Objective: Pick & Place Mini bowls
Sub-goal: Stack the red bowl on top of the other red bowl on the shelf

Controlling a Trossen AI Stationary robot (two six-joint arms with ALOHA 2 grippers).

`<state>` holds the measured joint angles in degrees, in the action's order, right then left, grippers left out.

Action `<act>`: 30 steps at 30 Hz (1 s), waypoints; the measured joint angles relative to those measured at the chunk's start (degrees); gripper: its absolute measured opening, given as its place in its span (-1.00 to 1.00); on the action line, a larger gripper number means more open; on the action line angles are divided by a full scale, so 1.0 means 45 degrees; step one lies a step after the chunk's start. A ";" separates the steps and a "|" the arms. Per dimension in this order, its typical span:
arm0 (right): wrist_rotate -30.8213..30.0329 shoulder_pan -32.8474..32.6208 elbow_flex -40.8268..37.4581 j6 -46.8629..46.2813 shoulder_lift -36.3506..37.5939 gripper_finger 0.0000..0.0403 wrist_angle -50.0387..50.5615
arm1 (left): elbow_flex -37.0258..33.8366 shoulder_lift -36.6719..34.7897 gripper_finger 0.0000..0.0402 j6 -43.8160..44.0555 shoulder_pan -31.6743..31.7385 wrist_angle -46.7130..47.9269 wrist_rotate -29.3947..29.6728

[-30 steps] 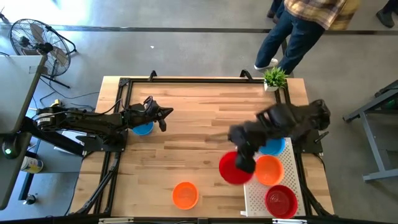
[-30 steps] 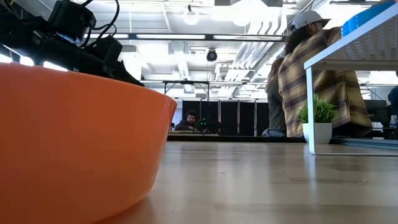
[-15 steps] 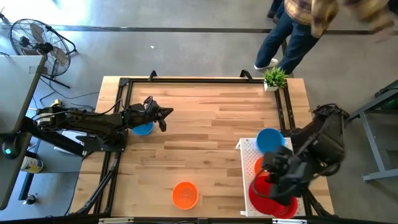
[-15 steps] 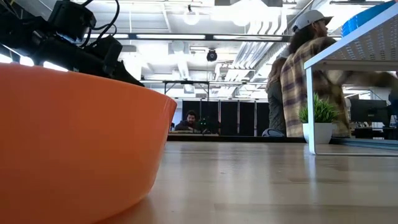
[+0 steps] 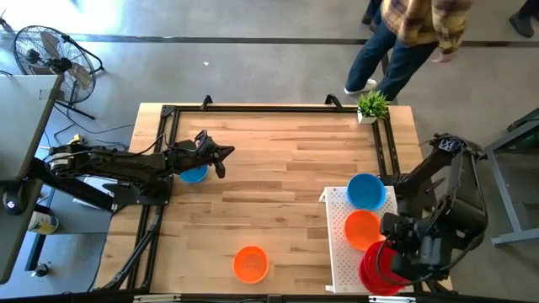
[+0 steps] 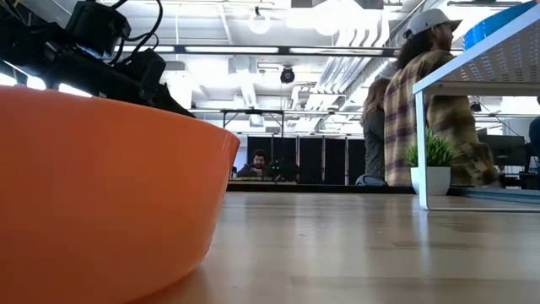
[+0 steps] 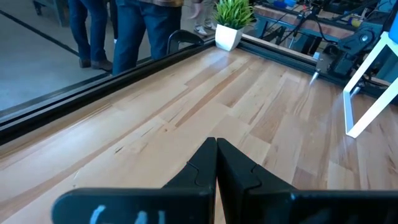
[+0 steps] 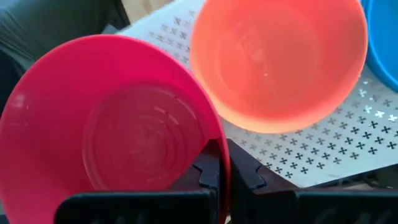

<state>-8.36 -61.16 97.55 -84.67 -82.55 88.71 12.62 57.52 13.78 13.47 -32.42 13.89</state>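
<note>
My right gripper (image 8: 222,167) is shut on a red mini bowl (image 8: 112,130) over the near end of the white perforated tray (image 5: 339,252). In the high view the arm hides part of that bowl (image 5: 377,271). An orange bowl (image 5: 363,229) and a blue bowl (image 5: 366,191) sit in the tray. Another orange bowl (image 5: 251,263) rests on the table near the front edge. A blue bowl (image 5: 193,174) lies under my left arm. My left gripper (image 5: 222,157) is shut, holds nothing, and hangs above the wood at the table's left. My right gripper pinches the red bowl's rim (image 8: 219,146), one finger inside the bowl and one outside. The fingers point steeply down from above. The bowl's open side faces up toward the wrist, in front of the orange bowl (image 8: 280,56). What lies under it is hidden.
A small potted plant (image 5: 371,105) stands at the table's far right corner. A person in a plaid shirt (image 5: 417,25) stands beyond the far edge. A dark frame (image 5: 253,109) runs around the table. Bare wood lies between the two arms.
My right gripper has carried the red bowl from the middle of the table toward the right and near edges. It now hangs a little lower, over the tray's near end, and the wrist has turned on the way. The person behind the table has shifted.
</note>
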 joint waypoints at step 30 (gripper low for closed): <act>-0.0022 -0.0497 -0.2306 0.0017 0.0012 -0.73 -0.1569 | 0.0000 0.0000 -1.00 -0.0015 -0.0004 0.0238 0.0189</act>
<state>-8.46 -63.40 87.18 -84.60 -82.50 81.65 12.62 57.52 13.72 13.46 -31.35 14.74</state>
